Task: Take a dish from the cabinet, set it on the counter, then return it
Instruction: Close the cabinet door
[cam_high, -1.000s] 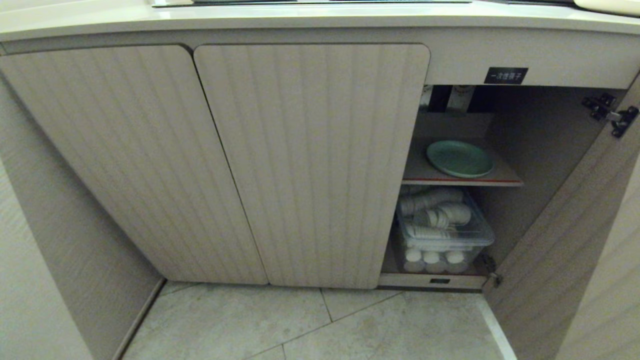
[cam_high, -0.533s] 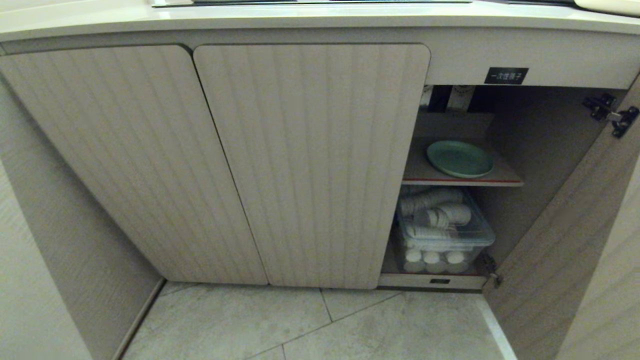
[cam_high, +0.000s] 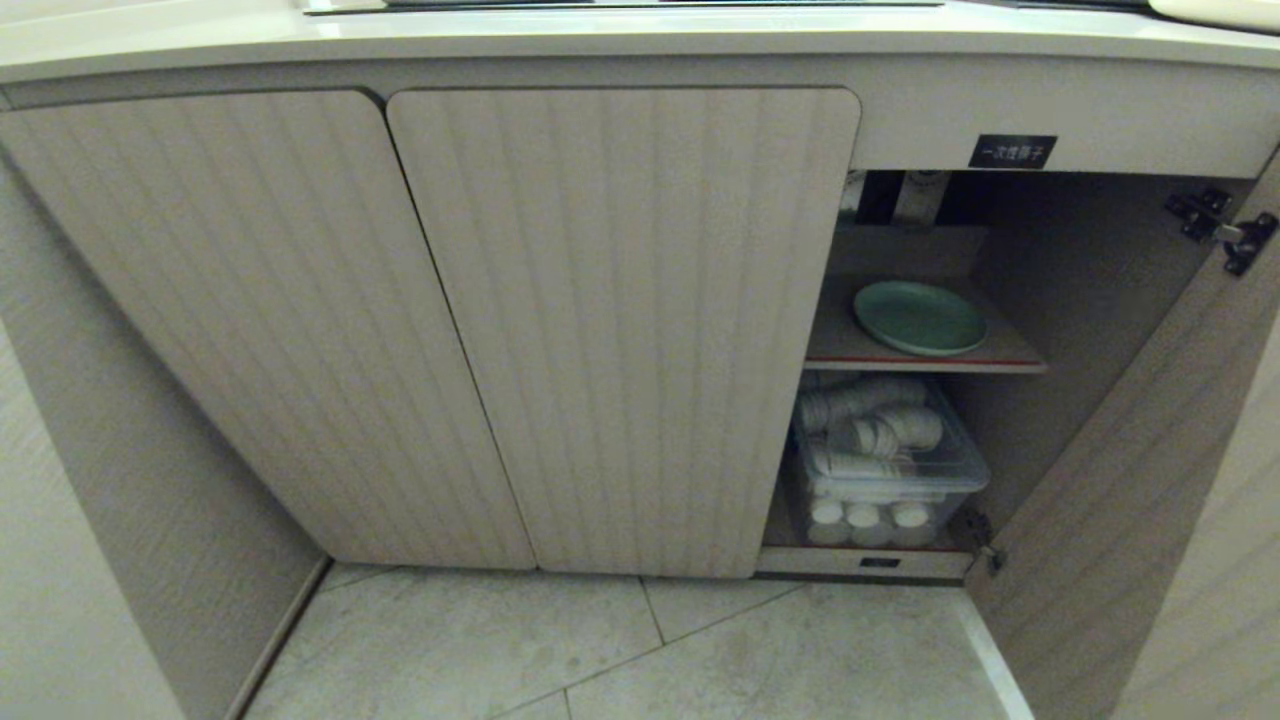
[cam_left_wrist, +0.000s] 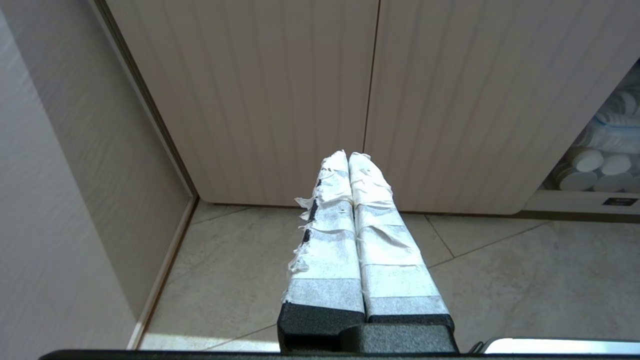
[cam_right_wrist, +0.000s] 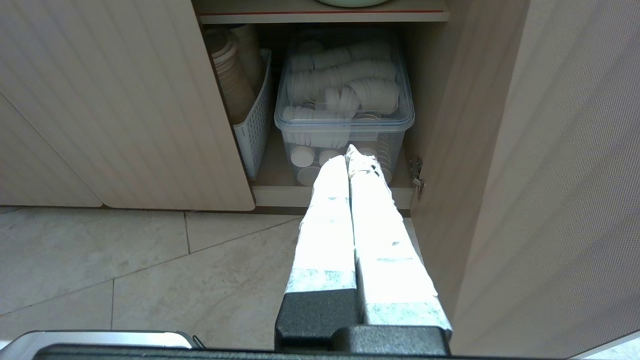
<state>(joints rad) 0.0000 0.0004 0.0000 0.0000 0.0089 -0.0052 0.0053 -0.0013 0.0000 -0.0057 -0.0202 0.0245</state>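
Head view: lying flat at right of centre, mint-green dish (cam_high: 920, 317) on the red-edged shelf (cam_high: 1010, 358) inside the open cabinet (cam_high: 620, 330), under the counter (cam_high: 200, 45).

Left wrist view: hanging clenched and empty before closed doors, left gripper (cam_left_wrist: 348, 156).

Right wrist view: pointing clenched and empty at a clear bin (cam_right_wrist: 345, 117), right gripper (cam_right_wrist: 346, 151).

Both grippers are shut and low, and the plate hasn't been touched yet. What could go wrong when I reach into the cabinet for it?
1. The round mint-green plate lies flat on the red-edged inner shelf, its rim close to the front edge; a clumsy grab could slide it off.
2. The open beige cabinet door stands close by the shut right gripper; a wide swing might hit it.
3. The cream counter edge overhangs the opening, so lifting too early could knock the plate.
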